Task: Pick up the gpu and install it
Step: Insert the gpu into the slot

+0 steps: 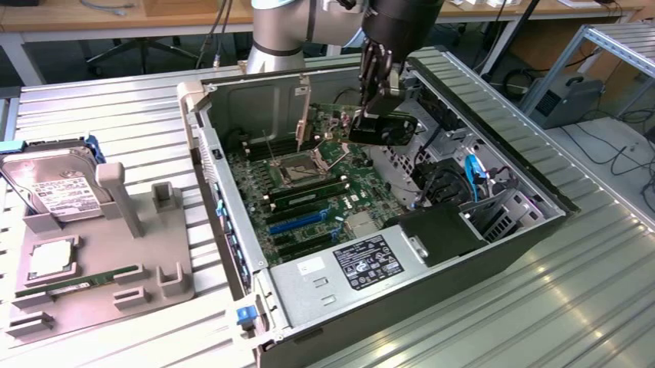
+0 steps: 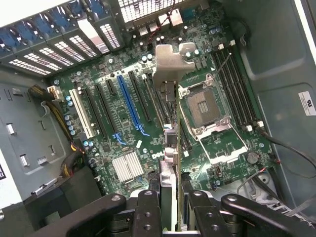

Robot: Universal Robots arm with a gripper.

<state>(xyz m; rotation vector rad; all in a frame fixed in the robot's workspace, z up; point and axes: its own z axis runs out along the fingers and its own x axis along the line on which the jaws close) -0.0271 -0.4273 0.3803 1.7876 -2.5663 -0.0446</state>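
Tool (image 1: 375, 96) pinches gpu (image 1: 381, 129) edge-on inside open case (image 1: 511, 261), over motherboard (image 1: 348, 195), between blue slot (image 2: 129, 101) and CPU socket (image 2: 202, 106); case walls stand well clear.

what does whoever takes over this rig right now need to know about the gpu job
Gripper: shut on the gpu, which sits edge-on between the fingers in the wrist view.
Where: the gpu hangs above the motherboard inside the open pc case, close to the cpu socket.
Done: the gpu is picked up and brought over the board.
Left: it is not yet seated in an expansion slot.
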